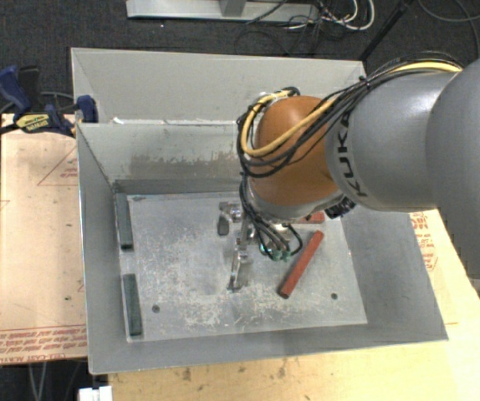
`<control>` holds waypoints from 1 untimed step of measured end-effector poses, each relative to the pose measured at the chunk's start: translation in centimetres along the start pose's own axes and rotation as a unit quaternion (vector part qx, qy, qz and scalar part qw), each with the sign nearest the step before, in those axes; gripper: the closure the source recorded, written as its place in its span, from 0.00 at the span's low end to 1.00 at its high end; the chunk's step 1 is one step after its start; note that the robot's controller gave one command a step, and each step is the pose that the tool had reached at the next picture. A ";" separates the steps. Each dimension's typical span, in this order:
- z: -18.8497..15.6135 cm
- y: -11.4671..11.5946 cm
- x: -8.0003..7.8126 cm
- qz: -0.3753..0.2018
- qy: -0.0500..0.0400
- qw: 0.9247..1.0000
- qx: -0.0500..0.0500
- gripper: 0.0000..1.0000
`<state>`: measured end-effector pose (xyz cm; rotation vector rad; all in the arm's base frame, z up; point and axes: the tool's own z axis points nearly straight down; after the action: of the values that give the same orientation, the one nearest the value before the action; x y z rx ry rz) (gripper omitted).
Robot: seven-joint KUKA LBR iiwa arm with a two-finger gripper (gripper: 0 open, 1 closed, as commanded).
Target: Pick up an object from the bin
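**Arm Poised Low in Bin, Red Stick Just Beside It**

The gripper (237, 279) hangs low over the bare middle of the grey bin (173, 249); from this angle one cannot tell whether it is spread or pressed together. The nearest thing, a red-brown stick (300, 264), lies slanted on the floor just to its right, apart from it. A clean pick would likely mean centring over the stick and straddling its narrow width. An upper dark bar (123, 222) and a lower dark bar (131, 305) lie well apart by the left wall, out of the way, while the orange wrist cover (286, 161) hides the floor behind
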<state>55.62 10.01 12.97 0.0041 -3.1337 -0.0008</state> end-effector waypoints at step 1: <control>-4.9 -7.3 -5.8 -0.038 -0.009 0.999 0.002 0.00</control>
<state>61.52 2.72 17.80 0.1250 -3.1496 0.0045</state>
